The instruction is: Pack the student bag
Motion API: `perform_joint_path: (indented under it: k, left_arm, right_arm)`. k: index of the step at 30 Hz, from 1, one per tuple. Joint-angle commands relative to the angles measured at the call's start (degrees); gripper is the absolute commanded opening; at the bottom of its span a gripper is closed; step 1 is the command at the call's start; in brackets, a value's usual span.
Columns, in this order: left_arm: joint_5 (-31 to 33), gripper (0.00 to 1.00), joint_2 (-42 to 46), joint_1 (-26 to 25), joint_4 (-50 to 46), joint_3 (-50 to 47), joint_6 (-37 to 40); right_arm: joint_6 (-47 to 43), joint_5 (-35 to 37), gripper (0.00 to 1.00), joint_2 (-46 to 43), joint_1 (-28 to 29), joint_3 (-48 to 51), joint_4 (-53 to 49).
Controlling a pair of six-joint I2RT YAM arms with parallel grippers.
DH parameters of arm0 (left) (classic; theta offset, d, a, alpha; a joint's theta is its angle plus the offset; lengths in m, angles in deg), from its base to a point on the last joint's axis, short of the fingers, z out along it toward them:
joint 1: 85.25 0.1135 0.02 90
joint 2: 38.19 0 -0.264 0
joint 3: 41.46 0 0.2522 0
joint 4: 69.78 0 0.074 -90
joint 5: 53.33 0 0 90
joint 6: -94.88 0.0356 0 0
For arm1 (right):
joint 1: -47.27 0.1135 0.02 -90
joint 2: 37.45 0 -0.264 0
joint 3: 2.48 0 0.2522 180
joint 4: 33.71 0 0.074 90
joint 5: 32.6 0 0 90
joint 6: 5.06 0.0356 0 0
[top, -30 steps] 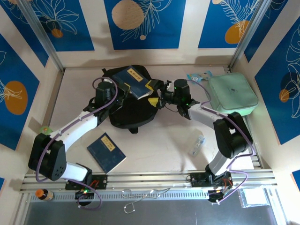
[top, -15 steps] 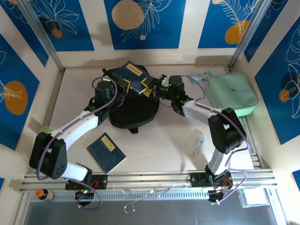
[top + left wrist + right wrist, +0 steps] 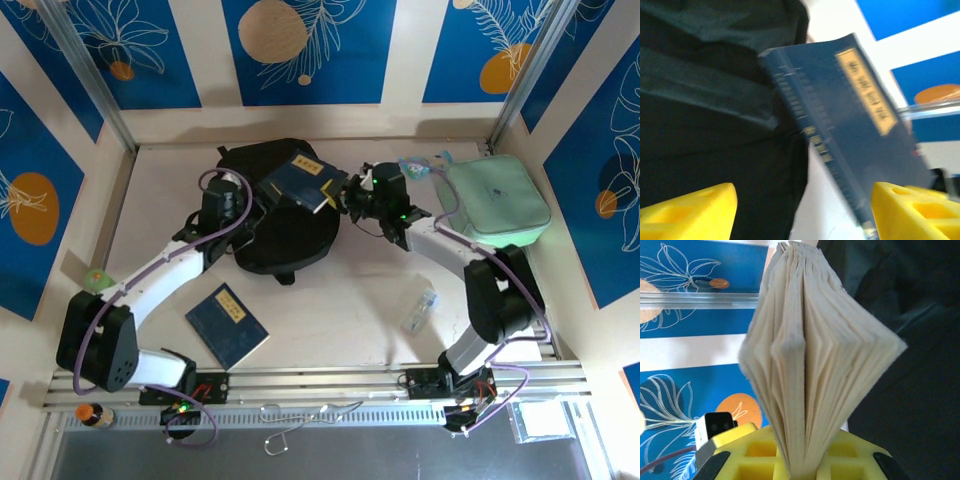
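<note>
The student bag, a black backpack, lies at the back middle of the table. A dark blue book with a yellow label hangs tilted over the bag's top right. My right gripper is shut on its page edge. In the right wrist view the cream pages fan out from between the yellow jaws, with the bag to the right. My left gripper stands open over the bag; its yellow fingers are spread wide, with the book ahead and apart from them and the bag on the left.
A second blue book lies flat at the front left. A mint-green zip case sits at the back right, with a teal packet beside it. A clear small bottle lies near the right arm's base.
My left gripper has opened and let go of the blue book. My right gripper has shut on the book's page edge, and the book has shifted to the right.
</note>
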Motion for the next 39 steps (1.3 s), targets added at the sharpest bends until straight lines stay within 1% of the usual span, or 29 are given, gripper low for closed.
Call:
perform_joint_path:
  k: [1,4,6,8,10,13,16,19,21,22,25,30,32,35,39]
  left_arm:
    - [-7.1,0.74,-3.8,0.0,-5.4,0.1,12.4]
    - [-11.5,0.74,-8.0,-1.4,-4.8,1.6,15.7]
    - [-13.7,0.72,-10.7,-3.1,-4.1,3.0,18.6]
    - [-14.4,0.71,-12.6,-5.2,-5.7,5.1,22.9]
    - [-15.2,0.69,-14.2,-7.1,-8.3,7.3,29.1]
    - [-17.0,0.65,-16.1,-8.5,-10.1,8.8,36.6]
    - [-19.5,0.58,-18.8,-8.7,-13.1,11.8,38.7]
    - [-20.7,0.51,-21.2,-9.0,-14.4,13.5,39.6]
    - [-20.5,0.48,-22.7,-9.3,-16.5,14.9,40.6]
    - [-20.2,0.46,-23.3,-9.6,-17.9,15.8,41.4]
    - [-19.8,0.40,-24.8,-10.0,-19.6,17.4,42.4]
    - [-21.8,0.30,-25.7,-10.5,-22.2,19.2,44.4]
    - [-21.2,0.23,-25.8,-10.5,-24.3,20.1,45.7]
    - [-20.9,0.17,-26.3,-10.7,-27.2,21.8,47.9]
    - [-21.1,0.04,-27.0,-10.9,-28.0,23.7,49.0]
  right_arm:
    - [-10.8,2.4,0.03,-4.9,-2.2,-0.2,-7.7]
    - [-14.5,2.6,0.03,-6.4,-4.5,-0.2,-11.8]
    - [-16.5,2.8,0.03,-7.2,-6.1,0.1,-13.3]
    - [-17.8,2.7,0.03,-8.0,-8.0,0.4,-14.2]
    - [-18.7,1.6,0.03,-8.6,-10.0,0.8,-14.5]
    - [-21.0,0.9,0.03,-9.6,-12.1,1.5,-15.1]
    - [-22.3,0.3,0.03,-10.0,-13.8,1.7,-16.3]
    - [-20.8,-2.8,0.03,-9.4,-15.9,2.9,-14.9]
    - [-19.2,-4.9,0.03,-9.1,-17.4,4.1,-13.3]
    - [-18.7,-5.6,0.03,-9.0,-18.0,4.8,-12.5]
    - [-18.9,-6.0,0.03,-9.4,-18.9,5.7,-12.1]
    - [-19.3,-6.0,0.03,-10.3,-20.0,6.5,-12.5]
    - [-19.6,-5.9,0.03,-10.9,-20.4,6.9,-12.5]
    - [-19.7,-5.9,0.03,-11.6,-21.0,7.7,-12.6]
    - [-19.9,-6.1,0.03,-12.7,-22.0,8.7,-12.5]
